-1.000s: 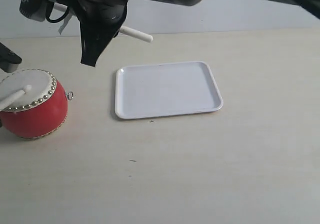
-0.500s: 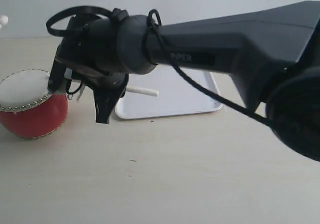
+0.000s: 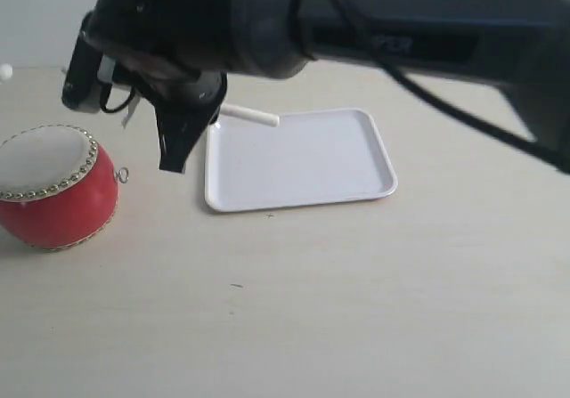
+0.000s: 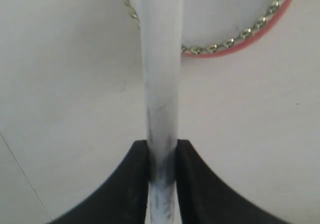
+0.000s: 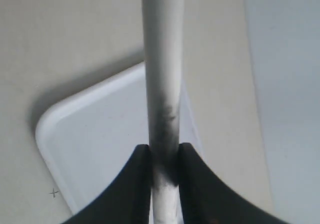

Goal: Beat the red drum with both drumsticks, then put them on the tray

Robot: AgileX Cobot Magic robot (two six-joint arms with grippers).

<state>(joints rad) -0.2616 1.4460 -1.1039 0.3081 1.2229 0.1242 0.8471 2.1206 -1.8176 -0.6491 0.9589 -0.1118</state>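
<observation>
Your right end effector (image 5: 164, 153) is clenched on the right stick (image 5: 162, 58), its two dark fingers pressed against the shaft's sides where the wood is smudged grey. In the wrist view that stick runs out over a rounded corner of the tray (image 5: 95, 149). From the exterior view, your right arm reaches across to the left side, and the end effector hangs above the surface (image 3: 356, 309) between the drum (image 3: 58, 193) and the tray. One short end of the stick pokes out over the tray's far left corner; the other end is hidden behind the arm.

Your left end effector (image 4: 162, 151) is likewise clamped on the left stick (image 4: 160, 58), which crosses the drum's studded rim. You cannot tell whether it touches the skin.

The drum sits upright at the left. The tray lies flat beside it, apart from it.
</observation>
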